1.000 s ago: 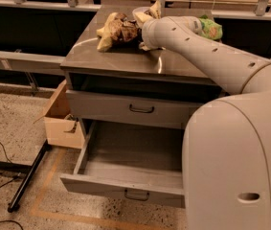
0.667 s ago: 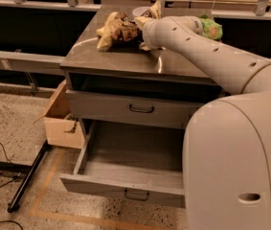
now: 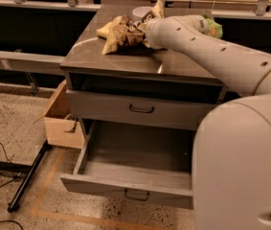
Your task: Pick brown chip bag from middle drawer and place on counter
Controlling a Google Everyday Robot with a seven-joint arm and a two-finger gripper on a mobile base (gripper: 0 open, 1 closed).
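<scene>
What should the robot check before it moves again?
1. Brown chip bag lies on the counter: ok.
2. Pincer is at the bag's right edge, above the counter: ok.
3. Pincer is free of the bag: cannot tell.
4. Middle drawer is pulled out, below the arm's path: ok.
5. Green chip bag sits behind the arm, apart from the brown one: ok.

Arm [image 3: 211, 51]: cream-white tube, row of small dark holes, thickening away from the gripper [image 3: 147, 33], which sits over the counter [image 3: 101, 56]. Base shell [image 3: 240, 166]: rounded cream-white casing, one dark oval recess
</scene>
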